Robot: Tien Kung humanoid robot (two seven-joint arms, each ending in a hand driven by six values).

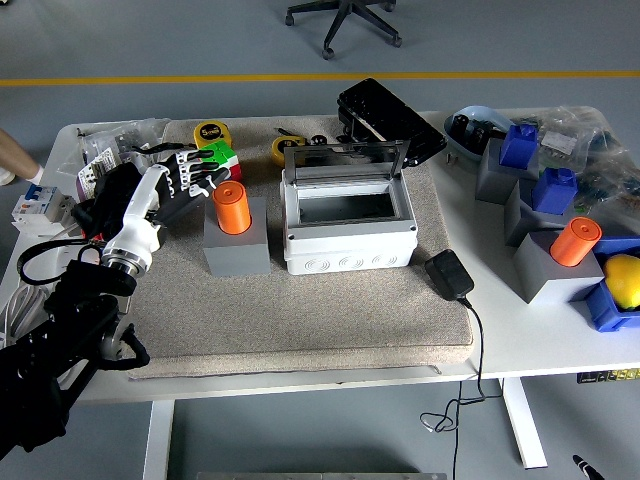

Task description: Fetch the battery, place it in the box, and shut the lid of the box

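Left of centre, the orange battery (232, 207) is standing upright on a grey block (236, 247). The left hand (178, 187) is hovering beside it, fingers (205, 180) spread, empty. Likely rigid, smooth, light; gripping its sides suits.

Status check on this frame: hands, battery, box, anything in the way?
Left hand open, fingers spread just left of orange battery. Battery upright on grey block, not grasped. Box lid open, inside empty. Path clear.
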